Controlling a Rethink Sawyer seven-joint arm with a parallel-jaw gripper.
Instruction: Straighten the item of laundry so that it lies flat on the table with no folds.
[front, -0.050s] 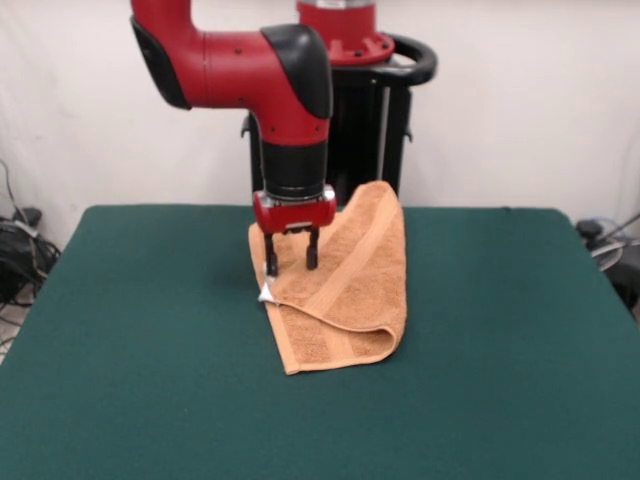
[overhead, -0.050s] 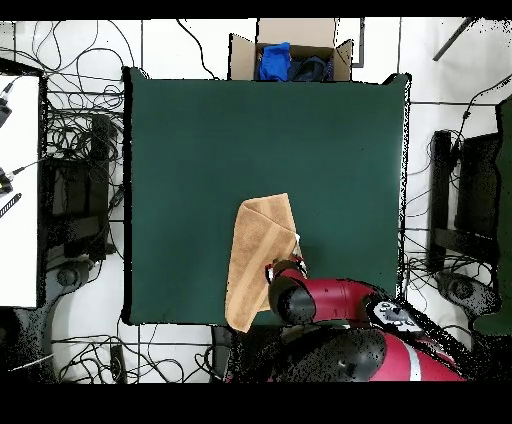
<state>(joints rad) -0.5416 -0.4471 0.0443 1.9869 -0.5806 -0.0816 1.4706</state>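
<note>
Currently the towel (front, -0.050s: 345, 285) lies folded over on itself on the green worktop (front, -0.050s: 130, 330), roughly mid-width and toward the far half in the front view. Its long axis runs near-to-far, slightly slanted; the far end sits close to the worktop's far edge. A rounded fold shows along its right side and near-right corner, with a woven band crossing the upper layer diagonally. A small white tag (front, -0.050s: 266, 292) pokes out at the left edge.

The gripper (front, -0.050s: 291, 255) stands vertical over the towel's left edge, just above the tag. Its two fingers are parted and hold nothing; the tips appear at or just touching the cloth, though contact cannot be confirmed. So the bulk of the towel lies to the right of the gripper, the folded layer's free edge nearest it.

Judgement: the task is unfinished; the towel is still doubled. The likely next step is to pinch the top layer at this left edge and draw it rightward, across the long axis, to unfold.

Surroundings: worktop otherwise bare around the towel. In the overhead view a cardboard box (overhead, -0.050s: 292, 45) with blue cloth sits beyond the opposite edge, well apart. Nothing obstructs a rightward pull.
</note>
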